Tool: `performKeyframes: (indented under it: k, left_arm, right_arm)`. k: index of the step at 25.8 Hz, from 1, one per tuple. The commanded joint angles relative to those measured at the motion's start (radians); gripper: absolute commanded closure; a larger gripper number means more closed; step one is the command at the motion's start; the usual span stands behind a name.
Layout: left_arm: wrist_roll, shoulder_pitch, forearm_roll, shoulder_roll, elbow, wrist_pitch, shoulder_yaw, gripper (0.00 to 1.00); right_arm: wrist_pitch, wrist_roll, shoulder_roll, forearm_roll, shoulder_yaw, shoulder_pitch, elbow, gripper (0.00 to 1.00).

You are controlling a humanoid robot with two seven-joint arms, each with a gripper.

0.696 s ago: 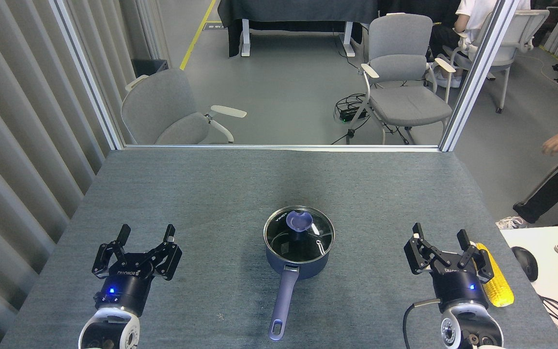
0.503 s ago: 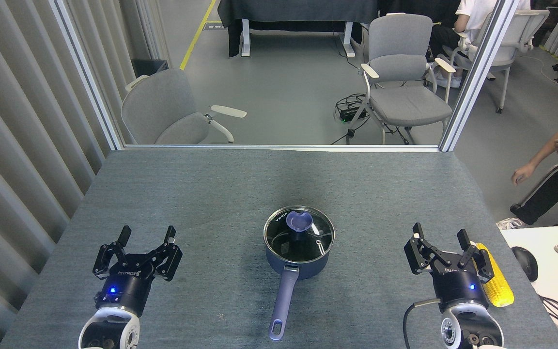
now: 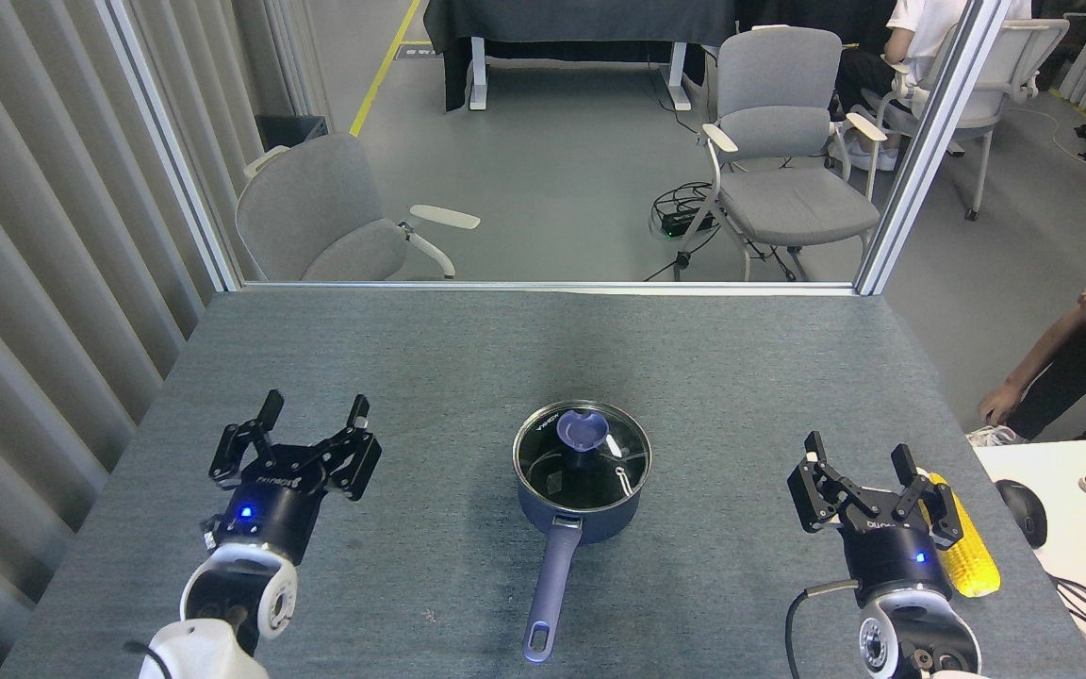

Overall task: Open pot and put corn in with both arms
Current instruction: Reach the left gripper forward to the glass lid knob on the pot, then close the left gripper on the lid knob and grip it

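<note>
A: Where do things stand on the grey tabletop (image 3: pixel 468 339)?

B: The pot (image 3: pixel 582 471) sits at centre, glass lid (image 3: pixel 583 451) on, handle pointing to 6 o'clock. The left gripper (image 3: pixel 313 421) hovers at its 9 o'clock, jaws apart, empty.

A: And the corn (image 3: pixel 962 542)?

B: At 3 o'clock, just beside the right gripper (image 3: pixel 860 457), jaws also apart. Its long axis runs roughly 11 to 5. Opening appears the step in hand; next, someone must grip the lid knob (image 3: pixel 583 430).
</note>
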Motion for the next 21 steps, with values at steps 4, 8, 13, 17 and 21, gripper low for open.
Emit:
performKeyframes:
  k: [4,8,13,17,21]
  left_arm:
    - [-0.002,-0.289,-0.005,-0.005,0.254,-0.003,-0.248,0.01]
    - [-0.002,-0.459,-0.003,-0.073,0.510,0.005,-0.346,0.01]
    - [-0.003,-0.533,-0.001,-0.145,0.697,-0.020,-0.362,0.01]
    - [-0.037,-0.548,0.003,-0.185,0.803,-0.064,-0.365,0.01]
    - [-0.043,-0.553,0.014,-0.185,0.829,-0.056,-0.428,0.01]
  right_arm:
    - [0.000,-0.004,0.001,0.000,0.000,0.000,-0.001,0.00]
    - [0.000,-0.004,0.001,0.000,0.000,0.000,-0.001,0.00]
    - [0.000,-0.004,0.001,0.000,0.000,0.000,-0.001,0.00]
    - [0.000,-0.004,0.001,0.000,0.000,0.001,0.000,0.00]
    - [0.000,-0.004,0.001,0.000,0.000,0.001,-0.001,0.00]
